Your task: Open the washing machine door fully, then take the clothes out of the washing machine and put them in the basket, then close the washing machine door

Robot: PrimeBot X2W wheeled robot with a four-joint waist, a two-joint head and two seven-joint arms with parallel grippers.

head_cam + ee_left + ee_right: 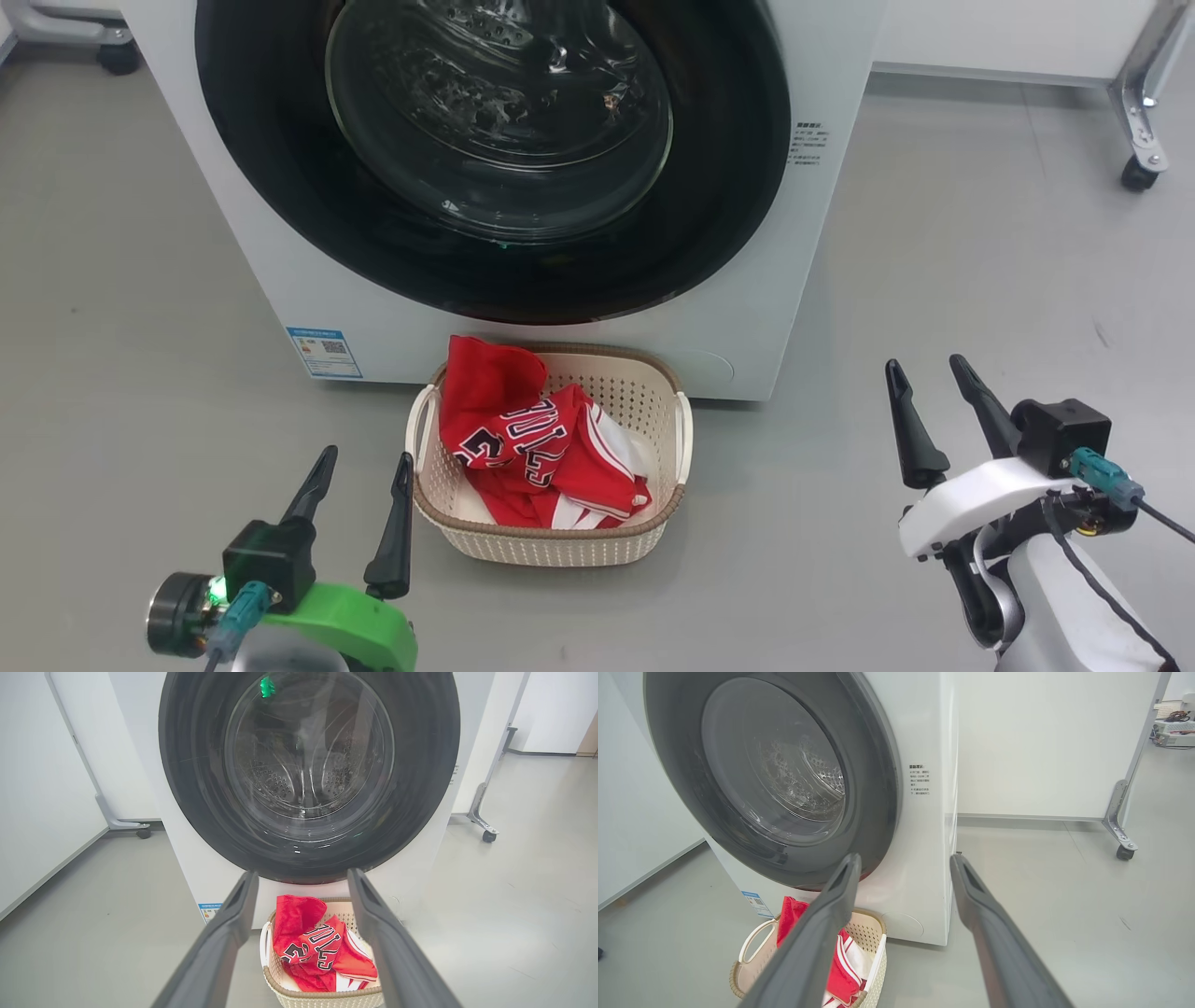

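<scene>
The washing machine door (495, 140) lies flat against the white washing machine (766, 308), its black rim and glass window (308, 760) facing me; bare steel drum shows through the glass. The red clothes (532, 443) lie heaped in the cream basket (653, 373) on the floor just in front of the machine, also seen as red clothes (317, 952) in the basket (285, 989) and red clothes (840, 970) in the basket (752, 956). My left gripper (364, 457) is open at the basket's left. My right gripper (929, 364) is open, well right of the basket. Both hold nothing.
Grey floor (980, 280) spreads on both sides of the machine. A white wheeled frame stands at the right with a caster (1139, 173), and another caster (119, 58) shows at the far left. A blue label sticker (324, 352) sits low on the machine's front.
</scene>
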